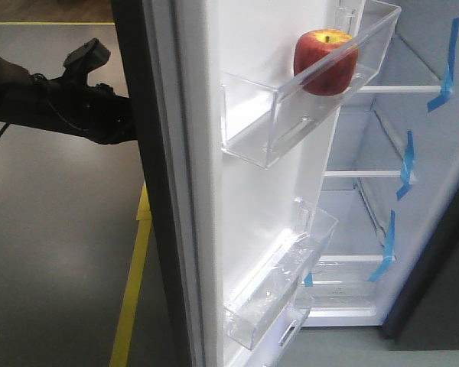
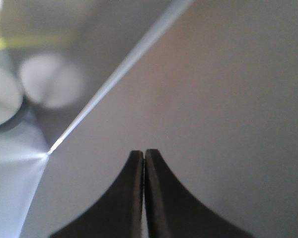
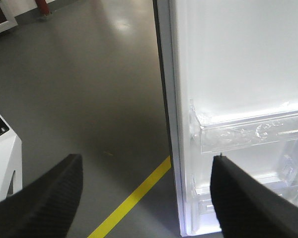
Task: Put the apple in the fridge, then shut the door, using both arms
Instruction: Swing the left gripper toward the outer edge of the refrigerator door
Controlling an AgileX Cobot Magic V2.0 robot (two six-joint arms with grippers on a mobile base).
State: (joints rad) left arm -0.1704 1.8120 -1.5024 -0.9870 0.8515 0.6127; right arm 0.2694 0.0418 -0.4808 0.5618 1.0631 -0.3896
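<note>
- Since the apple (image 1: 326, 63) rests upright in the upper bin (image 1: 252, 130) of the open door (image 1: 245, 38), the placing step looks done. What is left is swinging that door onto the fridge (image 1: 352, 199).
- The left gripper (image 2: 144, 153) is clenched with nothing between its fingers, facing the door's flat grey outer face. I judge a closed tip makes a firmer pusher.
- In the front view the left arm (image 1: 61, 99) reaches behind the door's outer side, where a push would close it.
- The right gripper (image 3: 147, 163) is spread wide and empty, well back from the door's edge and the lower bin (image 3: 253, 131), touching neither, probably to keep out of the swing.
</note>
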